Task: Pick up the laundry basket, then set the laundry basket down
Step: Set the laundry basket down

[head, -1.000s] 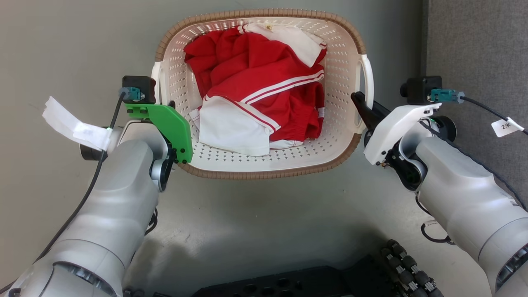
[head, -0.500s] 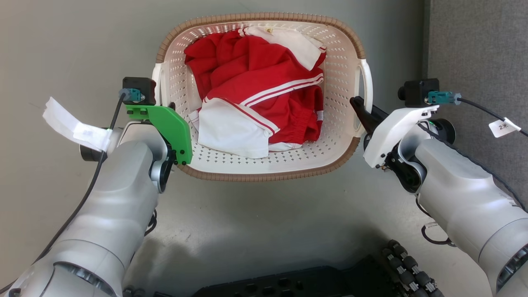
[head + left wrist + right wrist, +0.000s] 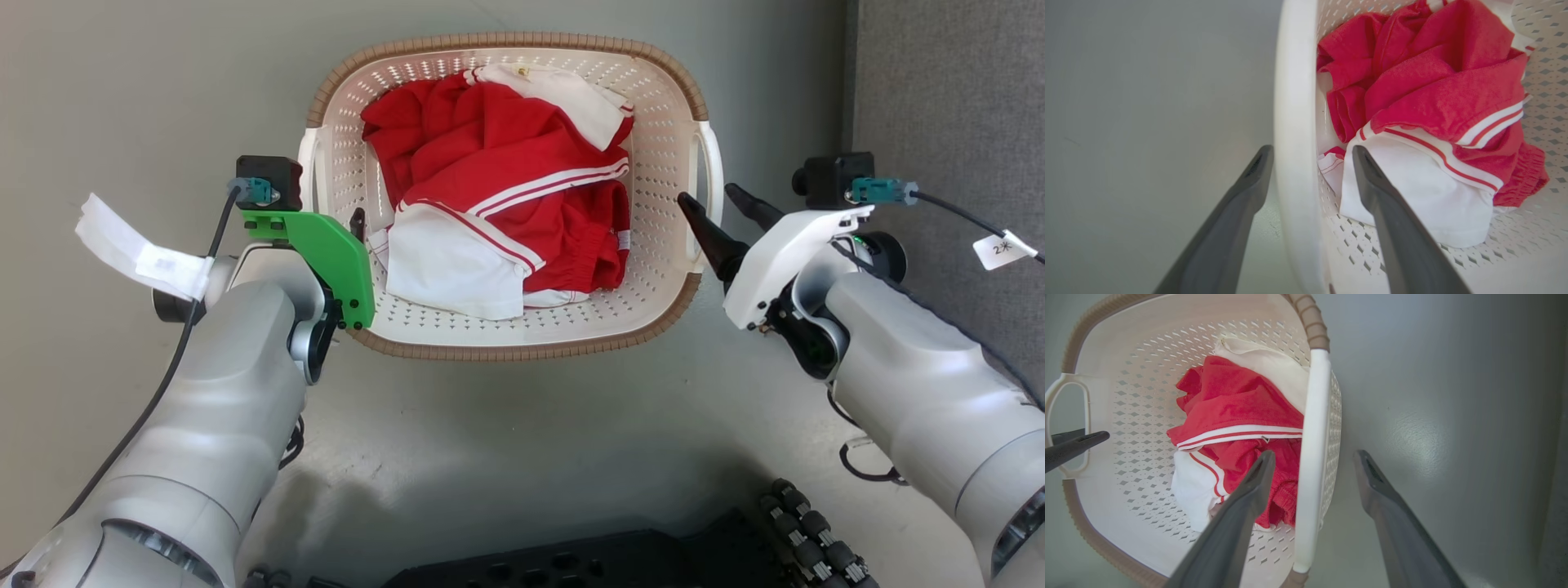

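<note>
The laundry basket (image 3: 506,353) rests on the floor (image 3: 522,457) between the hands. The left hand (image 3: 1311,151) and right hand (image 3: 1314,454) are both open, each straddling one of the side handles (image 3: 1315,408). I cannot tell whether this is the grasp or the release. A lift would need both hands to close together, and a release would need them to back away.

Left claw (image 3: 1311,150) astride laundry basket (image 3: 1544,96) handle (image 3: 1293,81)

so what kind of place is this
Probably an indoor test space staged for laundry, though that's a guess: smooth grey floor, a textured grey panel at the right, and a laundry basket of red and white clothes.
</note>
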Controlling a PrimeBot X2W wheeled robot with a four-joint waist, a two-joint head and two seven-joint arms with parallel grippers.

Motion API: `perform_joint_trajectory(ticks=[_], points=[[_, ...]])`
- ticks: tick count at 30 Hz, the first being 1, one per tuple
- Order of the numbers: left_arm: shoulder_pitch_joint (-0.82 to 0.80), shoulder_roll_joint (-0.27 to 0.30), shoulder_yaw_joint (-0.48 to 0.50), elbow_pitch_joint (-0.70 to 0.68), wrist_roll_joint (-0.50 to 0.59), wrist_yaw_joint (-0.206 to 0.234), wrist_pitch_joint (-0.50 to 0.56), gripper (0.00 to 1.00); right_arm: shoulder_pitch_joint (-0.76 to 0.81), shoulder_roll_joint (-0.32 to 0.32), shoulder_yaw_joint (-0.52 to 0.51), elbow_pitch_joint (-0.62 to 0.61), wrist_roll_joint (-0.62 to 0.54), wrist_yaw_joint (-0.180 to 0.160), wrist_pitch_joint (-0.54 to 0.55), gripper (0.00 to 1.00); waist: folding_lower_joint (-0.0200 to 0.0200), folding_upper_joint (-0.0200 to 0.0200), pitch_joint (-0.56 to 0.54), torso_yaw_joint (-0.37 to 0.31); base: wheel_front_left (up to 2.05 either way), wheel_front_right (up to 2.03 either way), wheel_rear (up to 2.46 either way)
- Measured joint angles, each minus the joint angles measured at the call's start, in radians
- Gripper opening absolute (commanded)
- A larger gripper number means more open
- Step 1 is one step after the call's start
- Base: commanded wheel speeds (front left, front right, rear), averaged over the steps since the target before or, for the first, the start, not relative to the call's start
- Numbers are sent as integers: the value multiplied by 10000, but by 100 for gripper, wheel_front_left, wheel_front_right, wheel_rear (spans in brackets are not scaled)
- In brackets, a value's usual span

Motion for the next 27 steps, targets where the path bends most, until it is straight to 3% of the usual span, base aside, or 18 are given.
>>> perform_joint_trajectory(ticks=[16,24,27], points=[[81,0,-127,107,42,-42,-1321,100,-457,-244,249,178,-838,0,-291,100,0,0,-1059,-116,0,0,0],[198,38,-265,257,316,-21,-1958,100,-588,-232,-744,-142,-1158,-4,-303,100,0,0,-1982,-320,0,0,0],[344,96,-255,255,456,48,-2027,100,-542,-230,-1133,-280,-1267,-178,-303,100,0,0,-2341,-419,0,0,0]])
